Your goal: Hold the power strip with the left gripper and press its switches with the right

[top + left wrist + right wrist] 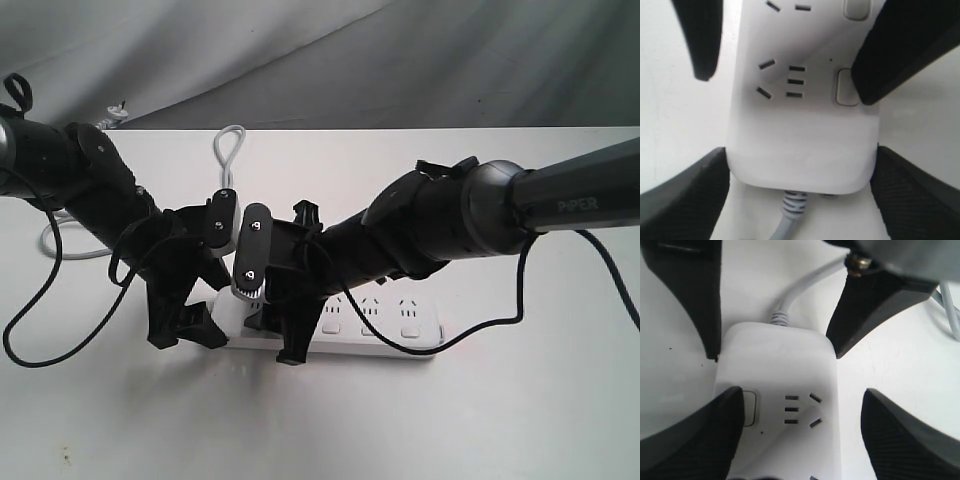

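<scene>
exterior view: power strip [385, 330] flat on tabletop [500, 420]. left wrist view: left gripper [801, 150] fingers [685, 200] clamped across its cord end. right wrist view: right gripper [802, 392] fingers [910, 440] apart, one tip over the end switch [751, 407]. holding likely done; next, press straight down.

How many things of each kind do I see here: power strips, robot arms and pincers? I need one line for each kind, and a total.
Power strip: 1
Robot arms: 2, left arm, right arm
Pincers: 2, left pincer, right pincer
Total: 5
</scene>
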`<state>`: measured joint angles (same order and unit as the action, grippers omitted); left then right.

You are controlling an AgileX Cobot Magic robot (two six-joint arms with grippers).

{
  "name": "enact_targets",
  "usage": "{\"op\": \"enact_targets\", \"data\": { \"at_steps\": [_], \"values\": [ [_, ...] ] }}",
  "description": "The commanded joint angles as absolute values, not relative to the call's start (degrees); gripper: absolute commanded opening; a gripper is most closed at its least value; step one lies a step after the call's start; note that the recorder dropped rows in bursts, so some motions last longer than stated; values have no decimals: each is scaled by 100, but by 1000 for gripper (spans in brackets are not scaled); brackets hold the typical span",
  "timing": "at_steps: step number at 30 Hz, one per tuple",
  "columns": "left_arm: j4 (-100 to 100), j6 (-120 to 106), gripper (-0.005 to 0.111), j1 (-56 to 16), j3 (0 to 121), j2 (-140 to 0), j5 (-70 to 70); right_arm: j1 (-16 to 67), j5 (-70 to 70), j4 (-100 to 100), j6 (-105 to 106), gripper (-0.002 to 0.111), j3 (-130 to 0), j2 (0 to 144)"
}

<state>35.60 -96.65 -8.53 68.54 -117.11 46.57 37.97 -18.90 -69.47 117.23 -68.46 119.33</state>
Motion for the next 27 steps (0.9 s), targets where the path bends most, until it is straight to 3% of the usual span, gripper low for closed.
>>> {"op": "enact_targets", "data": {
  "at_steps": [1, 14, 27],
  "values": [
    [3667, -9645, 69, -858, 6854, -11697, 4627, 3821, -1852, -6714, 11863, 63, -6740, 12239],
    [3667, -9645, 69, -858, 6854, -11697, 4627, 3821, -1738, -6875, 12011, 63, -6740, 12468],
    [3667, -9645, 69, -858, 6854, -11697, 4627, 3809, -1738, -6874, 11998, 63, -6740, 11531]
  ]
}}
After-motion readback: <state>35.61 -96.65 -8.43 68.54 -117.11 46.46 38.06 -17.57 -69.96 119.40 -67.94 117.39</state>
